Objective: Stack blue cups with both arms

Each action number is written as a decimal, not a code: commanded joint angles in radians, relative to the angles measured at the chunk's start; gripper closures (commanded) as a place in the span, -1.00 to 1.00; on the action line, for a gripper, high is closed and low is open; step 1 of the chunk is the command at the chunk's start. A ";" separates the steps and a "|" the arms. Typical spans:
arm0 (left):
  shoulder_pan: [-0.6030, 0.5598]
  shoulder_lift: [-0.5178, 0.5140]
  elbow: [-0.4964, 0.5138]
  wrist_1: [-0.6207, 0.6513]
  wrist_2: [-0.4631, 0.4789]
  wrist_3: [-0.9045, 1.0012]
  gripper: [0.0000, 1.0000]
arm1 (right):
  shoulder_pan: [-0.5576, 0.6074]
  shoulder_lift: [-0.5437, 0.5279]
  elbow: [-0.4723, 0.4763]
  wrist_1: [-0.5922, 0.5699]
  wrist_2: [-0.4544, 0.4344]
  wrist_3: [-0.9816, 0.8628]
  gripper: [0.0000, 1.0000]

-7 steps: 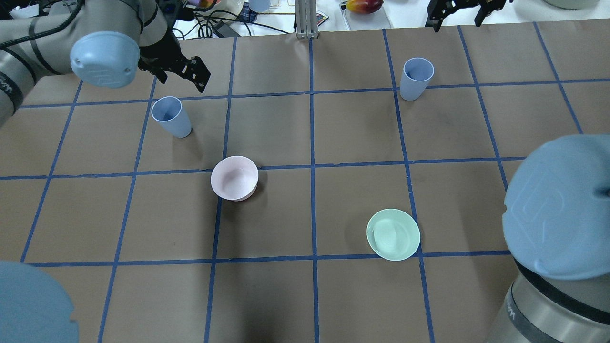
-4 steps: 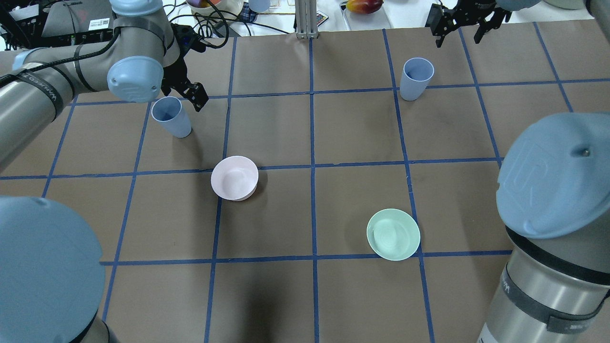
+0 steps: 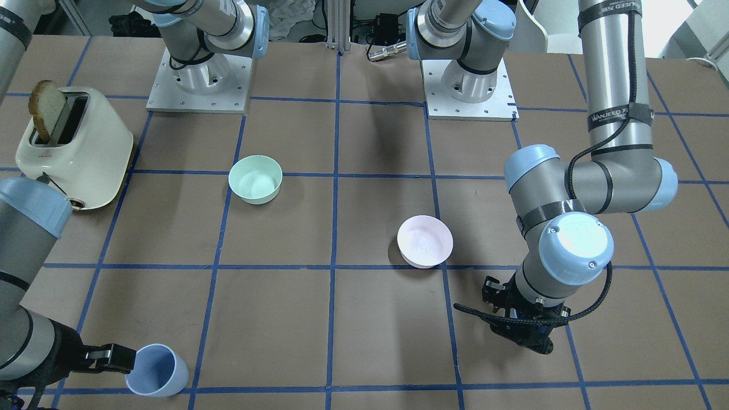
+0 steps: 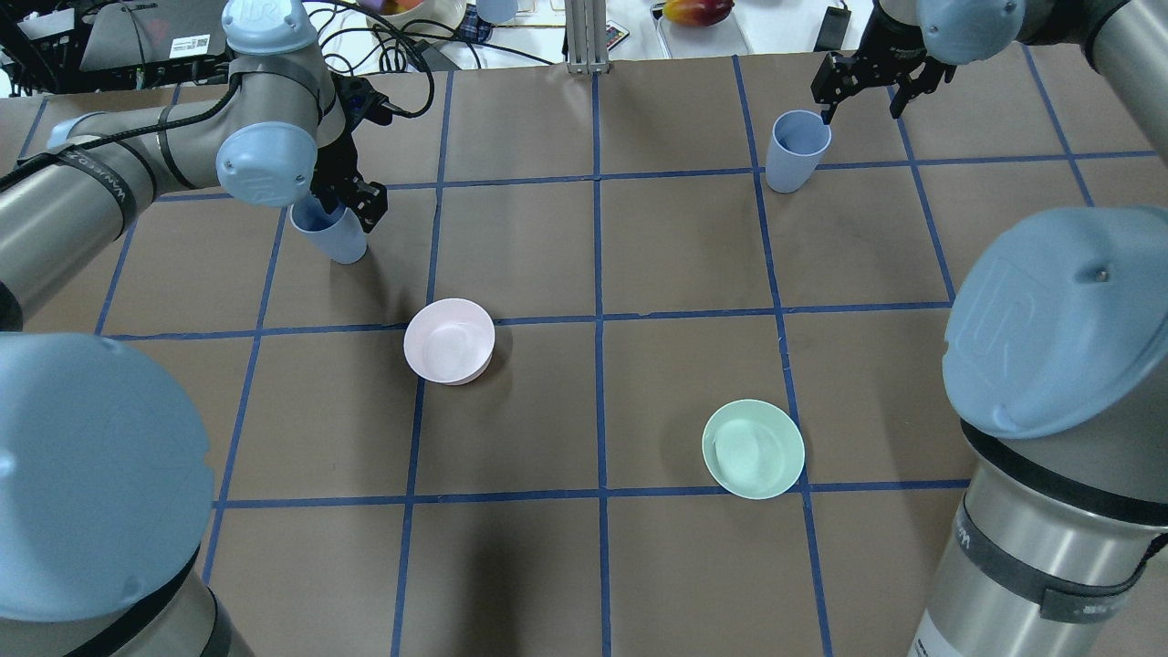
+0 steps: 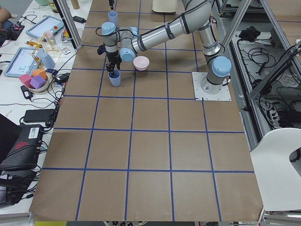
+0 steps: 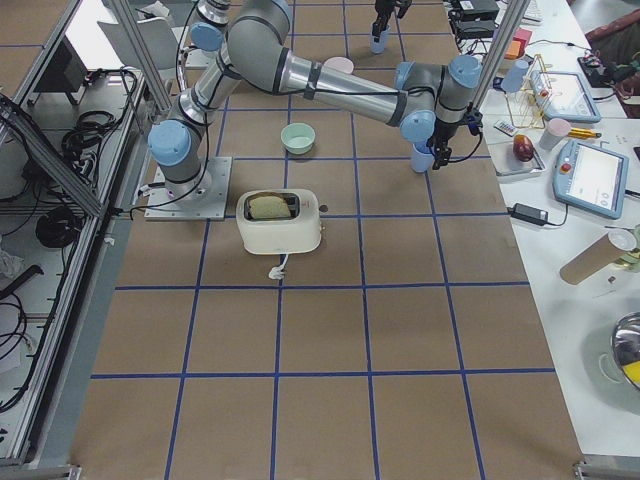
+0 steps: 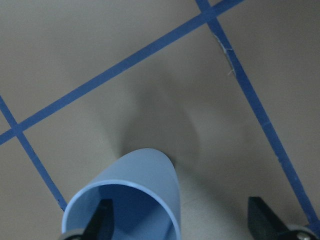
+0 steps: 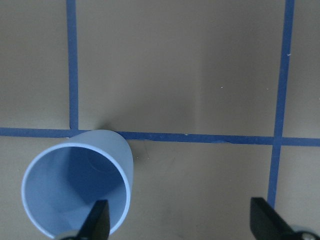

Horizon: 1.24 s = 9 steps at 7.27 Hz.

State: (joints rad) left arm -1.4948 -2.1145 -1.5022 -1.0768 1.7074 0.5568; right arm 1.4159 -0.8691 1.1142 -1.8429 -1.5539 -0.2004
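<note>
A wide worktop [image 4: 584, 566], covered in brown paper and ruled into squares by blue tape, fills the middle of the room. Two grey metal robot arms with light-blue joint caps stretch across it, away from their bases. The left arm [image 4: 100, 196] and the right arm [image 4: 1118, 36] each go to the cup on their own side, which I take to be why both are extended at once.

A cream toaster [image 3: 85, 145] with a slice of toast upright in its slot sits near the right arm's base, well apart from the job. Two shallow plastic bowls lie in the middle ground, a mint-green bowl [image 4: 753, 449] and a pale pink bowl [image 4: 449, 340]. Neither belongs to the stacking.

Two small pale periwinkle-blue plastic tumblers stand upright, mouths up and well apart: the left tumbler [image 4: 345, 245] and the right tumbler [image 4: 792, 160]. Standing upright suits dropping one inside the other.

The black two-fingered left hand [image 7: 180, 225] is spread wide and sits low over its tumbler's rim. One finger is inside the mouth and the other outside, placed, I judge, to pinch the wall. The right hand [image 8: 181, 225] is likewise spread, with one finger at the rim of its tumbler. I cannot tell whether that finger is inside the mouth or above it. Neither hand grips anything.
</note>
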 commanded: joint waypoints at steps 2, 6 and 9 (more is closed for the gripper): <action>0.001 0.002 0.008 -0.003 0.001 0.000 1.00 | 0.001 0.001 0.038 -0.006 0.021 0.007 -1.00; -0.092 0.033 0.159 -0.202 -0.076 -0.225 1.00 | 0.011 0.016 0.050 -0.024 0.050 0.019 -1.00; -0.290 0.002 0.240 -0.241 -0.158 -0.655 1.00 | 0.011 0.019 0.053 -0.024 0.058 0.024 -0.95</action>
State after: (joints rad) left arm -1.7090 -2.1010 -1.2798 -1.3158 1.5927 0.0903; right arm 1.4263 -0.8512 1.1660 -1.8661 -1.4972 -0.1770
